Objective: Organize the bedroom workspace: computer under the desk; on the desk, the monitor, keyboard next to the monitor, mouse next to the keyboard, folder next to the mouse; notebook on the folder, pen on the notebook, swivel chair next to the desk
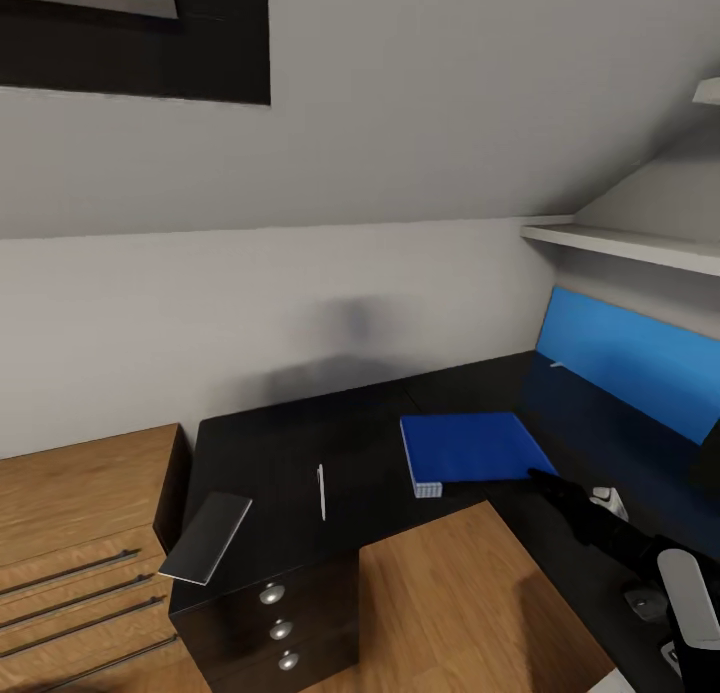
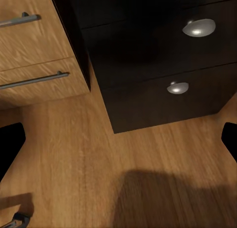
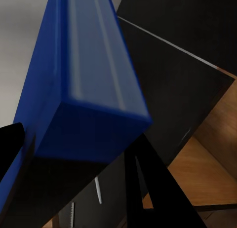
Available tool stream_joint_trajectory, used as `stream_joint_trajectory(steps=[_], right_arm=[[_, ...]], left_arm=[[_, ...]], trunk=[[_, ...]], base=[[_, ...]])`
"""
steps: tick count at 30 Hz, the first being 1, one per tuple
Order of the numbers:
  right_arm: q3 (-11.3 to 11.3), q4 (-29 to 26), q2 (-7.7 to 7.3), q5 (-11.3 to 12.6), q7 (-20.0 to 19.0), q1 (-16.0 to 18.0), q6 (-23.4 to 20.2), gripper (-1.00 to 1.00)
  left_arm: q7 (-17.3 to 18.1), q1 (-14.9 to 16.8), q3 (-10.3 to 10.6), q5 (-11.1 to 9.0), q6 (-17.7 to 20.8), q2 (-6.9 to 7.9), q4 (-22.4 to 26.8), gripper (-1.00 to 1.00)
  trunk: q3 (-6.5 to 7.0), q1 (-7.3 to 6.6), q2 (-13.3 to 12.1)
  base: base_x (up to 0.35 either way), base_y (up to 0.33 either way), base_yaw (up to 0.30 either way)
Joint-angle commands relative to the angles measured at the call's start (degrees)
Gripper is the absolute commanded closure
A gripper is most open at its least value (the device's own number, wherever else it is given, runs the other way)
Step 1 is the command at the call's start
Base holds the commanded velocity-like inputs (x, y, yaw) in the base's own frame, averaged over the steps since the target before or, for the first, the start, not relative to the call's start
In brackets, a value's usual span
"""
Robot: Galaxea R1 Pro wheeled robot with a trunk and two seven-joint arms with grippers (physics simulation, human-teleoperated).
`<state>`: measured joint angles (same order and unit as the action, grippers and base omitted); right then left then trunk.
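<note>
Right gripper [image 1: 540, 479] is clamped on the near right edge of the flat, smooth blue folder [image 1: 468, 449], which is held long axis crosswise above the black desk's [image 1: 270, 453] inner corner, with slim pale pen [image 1: 321, 491] and thin grey notebook [image 1: 206, 536] leftward, the notebook overhanging the edge.

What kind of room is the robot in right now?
Probably a home office corner under a sloped ceiling: a black L-shaped desk with a drawer unit, a blue folder held above it, a wall shelf and a wooden floor.
</note>
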<state>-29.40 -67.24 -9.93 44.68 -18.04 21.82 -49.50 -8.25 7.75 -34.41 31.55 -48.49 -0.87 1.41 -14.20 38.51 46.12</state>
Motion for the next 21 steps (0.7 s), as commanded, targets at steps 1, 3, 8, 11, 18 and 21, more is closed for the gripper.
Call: stream_joint_trajectory(steps=[1, 3, 8, 11, 18, 21], right_arm=[[-0.13, 0.00, 0.05, -0.18, -0.21, 0.06, -0.33, 1.00], [-0.13, 0.00, 0.07, -0.16, -0.18, 0.06, -0.33, 1.00], [-0.13, 0.00, 0.15, -0.13, -0.15, 0.06, -0.33, 1.00], [-0.14, 0.06, 0.17, -0.12, -0.09, 0.06, -0.28, 1.00], [-0.21, 1.10, 0.37, -0.19, 0.08, 0.06, 4.53, 1.00], [-0.21, 2.20, 0.41, -0.20, 0.10, 0.06, 6.38, 1.00]], left_arm=[[-0.54, 0.05, -0.13, 0.62, -0.08, -0.01, -0.01, -1.00], [-0.54, 0.06, -0.13, 0.62, -0.10, -0.01, -0.01, -1.00], [-0.54, 0.04, -0.13, 0.62, -0.12, -0.01, -0.01, -1.00], [-0.54, 0.04, -0.13, 0.62, -0.12, -0.01, -0.01, -1.00], [-0.54, 0.04, -0.13, 0.62, -0.12, -0.07, -0.01, -1.00], [-0.54, 0.05, -0.13, 0.62, -0.12, -0.09, -0.01, -1.00]], trunk=[[-0.08, 0.01, 0.06], [-0.08, 0.01, 0.06], [-0.04, 0.01, 0.06], [0.01, 0.01, 0.06], [0.15, 0.01, 0.06], [0.21, 0.01, 0.06]], base=[[0.000, 0.000, 0.000], [0.000, 0.000, -0.003], [0.000, 0.000, -0.118], [0.000, 0.000, -0.219], [0.000, 0.000, -0.244], [0.000, 0.000, -0.243]])
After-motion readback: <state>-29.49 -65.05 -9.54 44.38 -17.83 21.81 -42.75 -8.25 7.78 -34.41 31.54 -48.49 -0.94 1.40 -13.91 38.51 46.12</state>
